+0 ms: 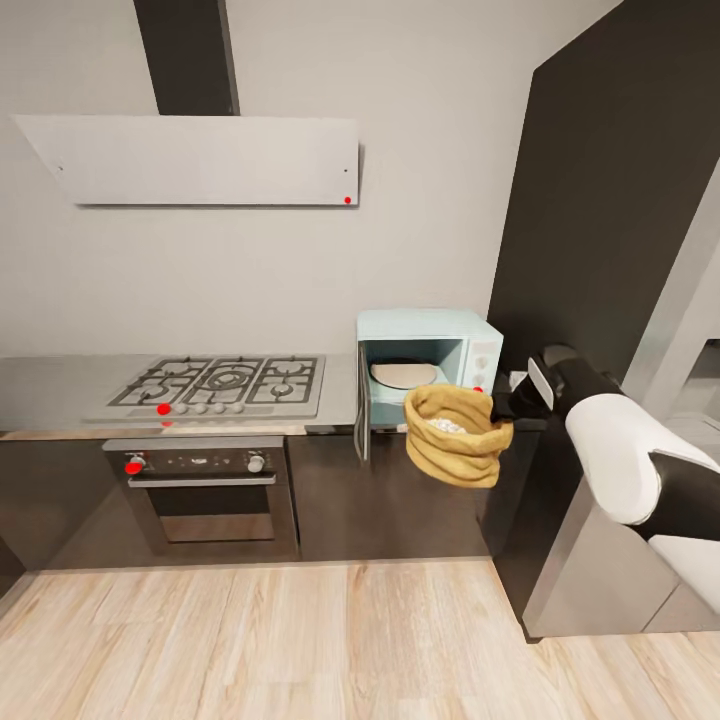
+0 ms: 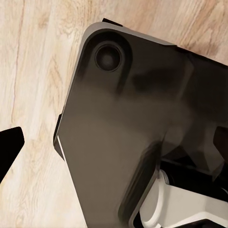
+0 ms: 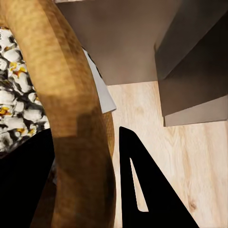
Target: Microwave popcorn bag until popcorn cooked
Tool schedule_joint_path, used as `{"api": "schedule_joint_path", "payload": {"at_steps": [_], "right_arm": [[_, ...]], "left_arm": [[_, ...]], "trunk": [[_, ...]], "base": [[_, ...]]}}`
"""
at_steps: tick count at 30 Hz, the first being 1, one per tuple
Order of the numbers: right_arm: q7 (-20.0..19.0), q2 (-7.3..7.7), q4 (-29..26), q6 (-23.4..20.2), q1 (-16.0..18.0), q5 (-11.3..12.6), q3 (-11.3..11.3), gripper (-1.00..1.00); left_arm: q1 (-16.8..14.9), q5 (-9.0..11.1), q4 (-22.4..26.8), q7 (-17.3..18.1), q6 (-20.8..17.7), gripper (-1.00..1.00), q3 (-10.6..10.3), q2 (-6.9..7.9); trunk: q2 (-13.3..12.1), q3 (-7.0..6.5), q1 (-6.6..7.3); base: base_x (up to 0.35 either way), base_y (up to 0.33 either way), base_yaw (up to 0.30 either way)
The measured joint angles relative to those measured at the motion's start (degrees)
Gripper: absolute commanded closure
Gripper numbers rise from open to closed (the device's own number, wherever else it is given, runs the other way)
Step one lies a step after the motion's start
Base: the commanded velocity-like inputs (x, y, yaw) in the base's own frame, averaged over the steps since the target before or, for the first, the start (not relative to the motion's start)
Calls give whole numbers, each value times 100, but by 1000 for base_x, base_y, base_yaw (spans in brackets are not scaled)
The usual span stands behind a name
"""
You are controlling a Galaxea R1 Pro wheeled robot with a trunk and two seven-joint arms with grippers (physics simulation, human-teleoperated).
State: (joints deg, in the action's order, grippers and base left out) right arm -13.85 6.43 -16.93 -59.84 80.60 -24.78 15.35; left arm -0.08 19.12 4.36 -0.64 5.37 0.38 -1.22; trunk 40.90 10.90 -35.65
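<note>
soft even light, slightly blurry renders, wide-angle stretch at edges

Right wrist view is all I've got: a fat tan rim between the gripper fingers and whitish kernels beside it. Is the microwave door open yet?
Observer: Yes. In the head view the microwave stands with its door swung open to its left, and a pale round plate lies inside.
Operator: Where is the bag relative to it?
Observer: The popcorn bag hangs in the air just in front of and below the opening, past the countertop edge.
Operator: Which side am I holding?
Observer: The right gripper pinches the rim on the bag's right side, next to the microwave's dial panel.
</note>
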Motion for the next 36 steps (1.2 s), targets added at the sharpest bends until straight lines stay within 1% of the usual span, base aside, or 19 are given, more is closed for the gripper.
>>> {"api": "schedule_joint_path", "payload": {"at_steps": [2, 5, 8, 13, 21, 32, 36], "right_arm": [[1, 4, 96, 0, 61, -1, 2, 100], [-1, 2, 501, 1, 262, 7, 10, 100], [-2, -26, 633, 1, 320, 0, 7, 100], [-1, -29, 571, 2, 332, -45, -66, 100], [-1, -42, 565, 1, 333, -49, -65, 100], [-1, -41, 565, 1, 335, -48, -84, 100], [-1, -43, 565, 1, 332, -48, -49, 100]], "left_arm": [[0, 0, 0, 0, 1, -100, -1, 0], [0, 0, 0, 0, 3, -100, 4, 0], [0, 0, 0, 0, 4, -100, -2, 0], [0, 0, 0, -1, 4, -100, -1, 0], [0, 1, 3, -7, -1, -100, 5, -7], [0, 0, 0, 0, -4, -100, 5, 9], [0, 0, 0, 0, -4, -100, 5, 9]], "trunk": [[0, 0, 0], [0, 0, 0], [0, 0, 0], [0, 0, 0], [0, 0, 0], [0, 0, 2], [0, 0, 2]], "base": [[0, 0, 0], [0, 0, 0], [0, 0, 0], [0, 0, 0], [10, 0, 0], [203, 0, 0], [225, 0, 0]]}}
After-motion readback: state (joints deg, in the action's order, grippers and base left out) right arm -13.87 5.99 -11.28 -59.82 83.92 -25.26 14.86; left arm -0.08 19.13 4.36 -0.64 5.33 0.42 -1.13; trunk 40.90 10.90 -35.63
